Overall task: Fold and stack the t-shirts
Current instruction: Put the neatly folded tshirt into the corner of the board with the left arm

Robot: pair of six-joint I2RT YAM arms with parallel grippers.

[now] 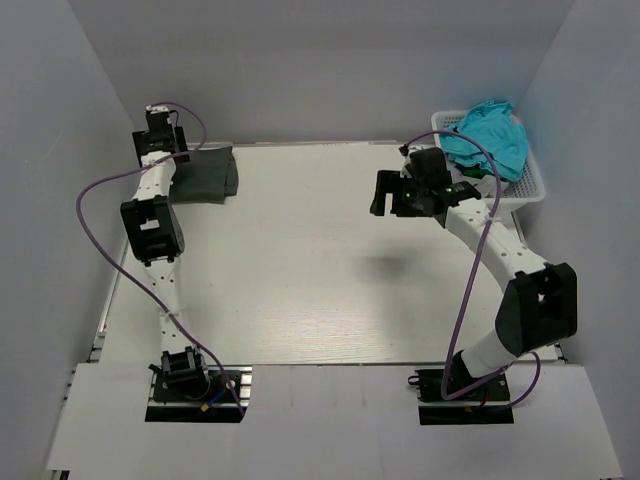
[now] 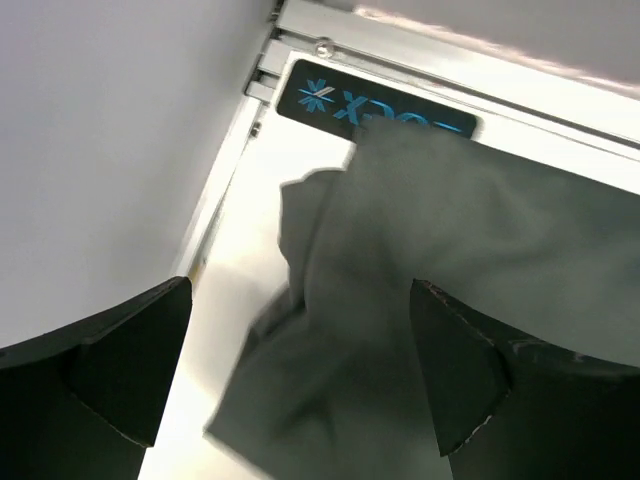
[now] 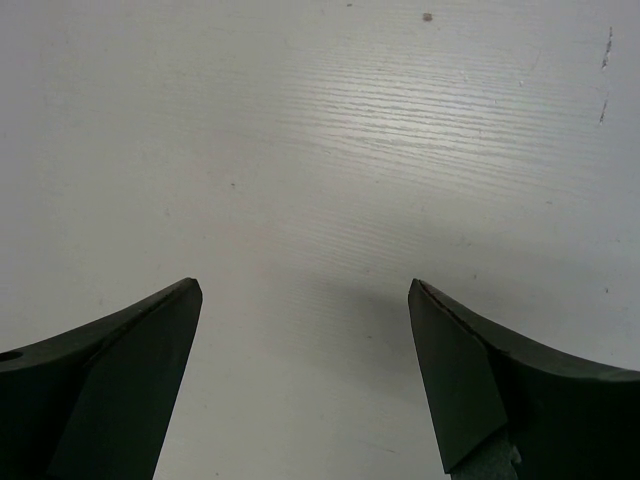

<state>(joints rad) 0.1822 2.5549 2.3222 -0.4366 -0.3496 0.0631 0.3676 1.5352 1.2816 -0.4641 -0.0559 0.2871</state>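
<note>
Dark grey t-shirt (image 1: 205, 175) lies folded at the far left corner of the table (image 1: 300, 290); left gripper (image 2: 300, 290) hangs over it, jaws wide, gripping nothing; best lift straight up so no fold drags; right gripper (image 3: 305, 285) gapes empty over bare tabletop, near the basket (image 1: 535, 190) holding the turquoise t-shirt (image 1: 490, 135)

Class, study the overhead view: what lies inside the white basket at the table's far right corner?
A crumpled turquoise t-shirt fills the basket, spilling above its rim. Other cloth beneath it is partly visible.
</note>
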